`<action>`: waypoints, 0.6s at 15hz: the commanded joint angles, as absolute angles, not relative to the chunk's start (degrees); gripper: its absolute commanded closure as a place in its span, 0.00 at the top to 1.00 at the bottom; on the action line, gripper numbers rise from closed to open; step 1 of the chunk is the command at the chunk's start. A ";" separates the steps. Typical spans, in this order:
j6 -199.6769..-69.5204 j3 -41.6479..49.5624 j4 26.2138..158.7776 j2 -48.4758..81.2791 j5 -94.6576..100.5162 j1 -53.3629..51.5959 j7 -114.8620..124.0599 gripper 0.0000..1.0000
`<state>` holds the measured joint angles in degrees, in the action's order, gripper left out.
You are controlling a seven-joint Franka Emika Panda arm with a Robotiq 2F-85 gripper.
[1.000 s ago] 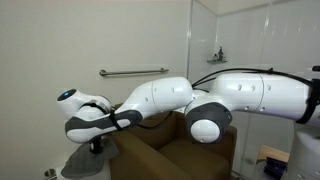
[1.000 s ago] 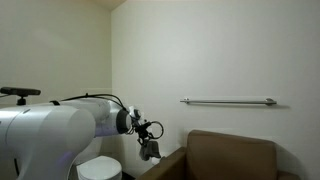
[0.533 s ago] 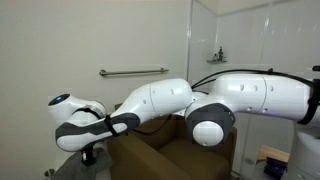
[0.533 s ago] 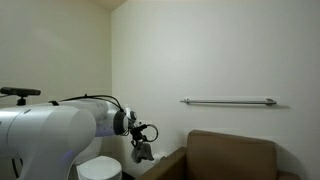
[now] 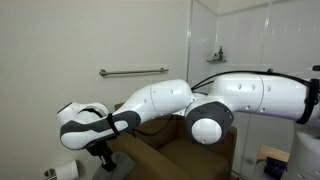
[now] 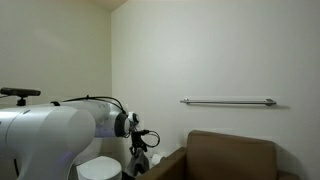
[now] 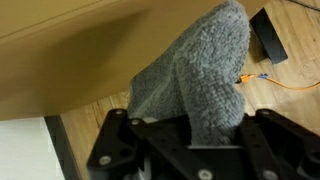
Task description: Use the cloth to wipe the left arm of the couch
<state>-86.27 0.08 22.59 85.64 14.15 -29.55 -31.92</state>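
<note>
In an exterior view, your gripper (image 5: 100, 155) is hanging low at 8 o'clock, just beside the couch (image 5: 150, 155). Pushing in hard here risks the gripper itself, rather than the cloth, knocking the upholstery. In an exterior view, the gripper (image 6: 140, 166) is sitting at 6 o'clock near the couch (image 6: 230, 155); whether they touch is not showing. In the wrist view, the jaws are pinching the grey cloth (image 7: 200, 70), which is bunching toward 1 o'clock beside the couch arm (image 7: 90, 50). A weak pinch could let it slip out while dragging, and the orange cable (image 7: 268, 78) at 3 o'clock could snag.
</note>
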 commanded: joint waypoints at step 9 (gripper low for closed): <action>-91.05 1.90 23.98 85.62 17.85 -34.77 -36.43 0.04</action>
